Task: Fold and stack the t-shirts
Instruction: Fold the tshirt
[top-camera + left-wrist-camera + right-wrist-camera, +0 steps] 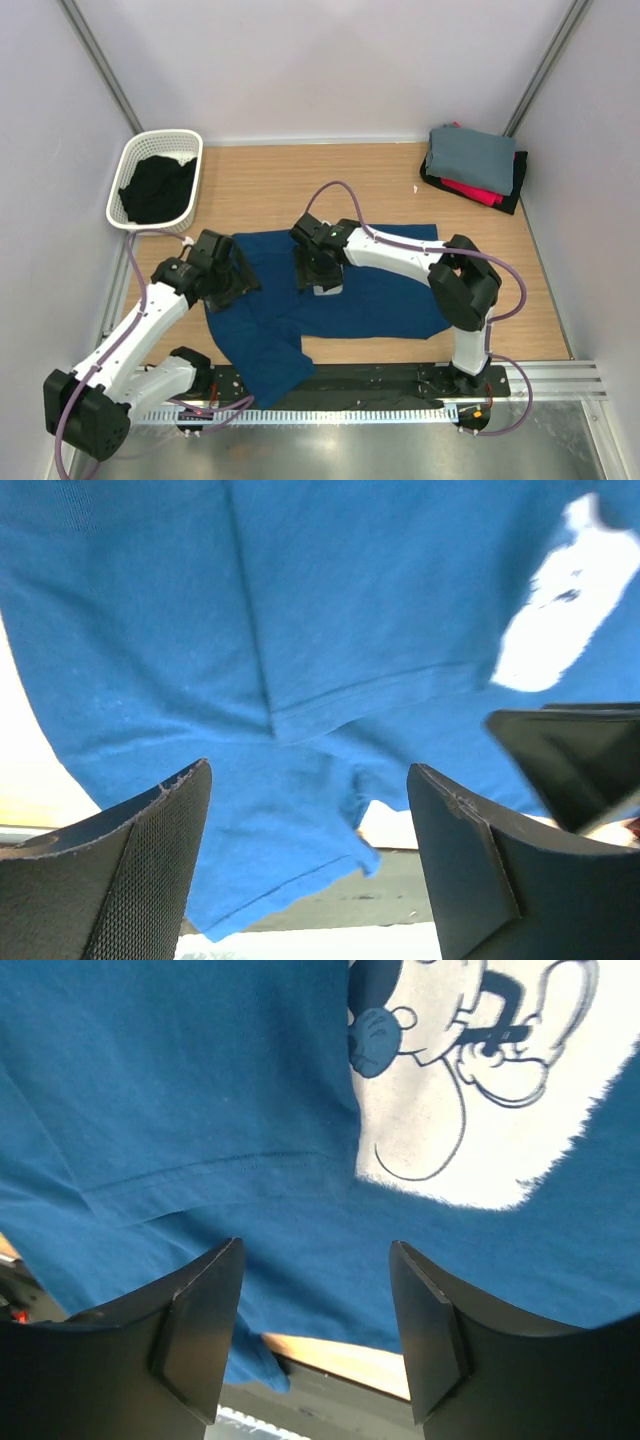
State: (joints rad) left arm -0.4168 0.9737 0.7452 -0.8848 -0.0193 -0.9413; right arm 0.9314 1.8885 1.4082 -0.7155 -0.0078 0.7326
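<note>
Both left hand (pixel 308 770) and right hand (pixel 316 1245) spread above navy t-shirt (pixel 380 300).

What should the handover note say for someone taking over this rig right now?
Left tool: open, holding nothing, over the sleeve area of the navy blue cloth t-shirt with the pale Mickey print.
Right tool: open, holding nothing, over the same shirt beside the print.
Navy shirt: spread on the wooden table, its near-left part reaching the near edge; only partly folded.
Done: folded grey t-shirt stacked on the red one and black one, far right corner.
Left: finish folding the navy shirt and stack it. Dark cloth lies in the white plastic basket, far left.
</note>
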